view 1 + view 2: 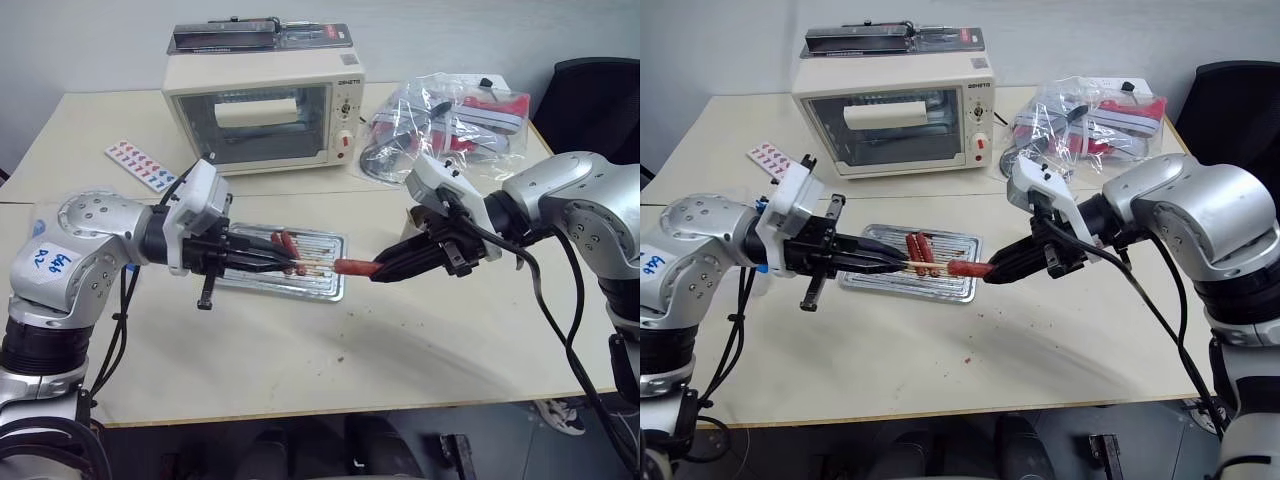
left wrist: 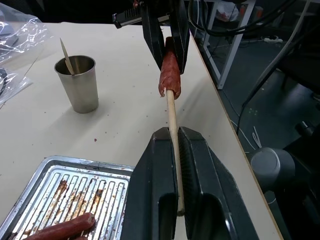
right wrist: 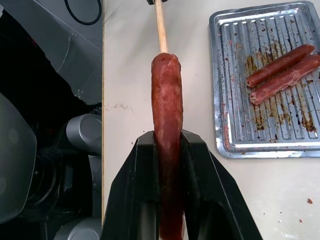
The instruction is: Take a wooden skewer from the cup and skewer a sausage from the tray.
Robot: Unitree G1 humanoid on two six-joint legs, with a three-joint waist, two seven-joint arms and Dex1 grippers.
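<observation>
Left gripper [image 2: 176,150] clamped on the skewer [image 2: 172,112], pointing toward the right gripper [image 3: 170,145], which pinches a sausage [image 3: 167,95] lengthwise between its fingers. Skewer tip is already inside the sausage end; both held in the air over the table [image 1: 330,350], just off the tray's [image 1: 950,290] right edge. Grippers face each other tip to tip, skewer roughly level between them.

Tray sits on the table below and behind the left gripper, ribbed bottom greasy, two more sausages [image 3: 282,72] lying side by side in it, touching.

Left wrist view: a metal-looking cup [image 2: 80,82] stands upright on the table beyond the tray, another stick [image 2: 65,50] leaning in it. Looks steel here, not paper.

Further back: toaster oven [image 1: 265,100] with a dark flat box [image 1: 260,36] on top, door shut. A card with red and blue marks [image 1: 142,165] lies to its left. Clear plastic bag [image 1: 445,125] with red-and-white contents to its right, near the table's far right corner. Black chair [image 1: 600,95] behind that.
</observation>
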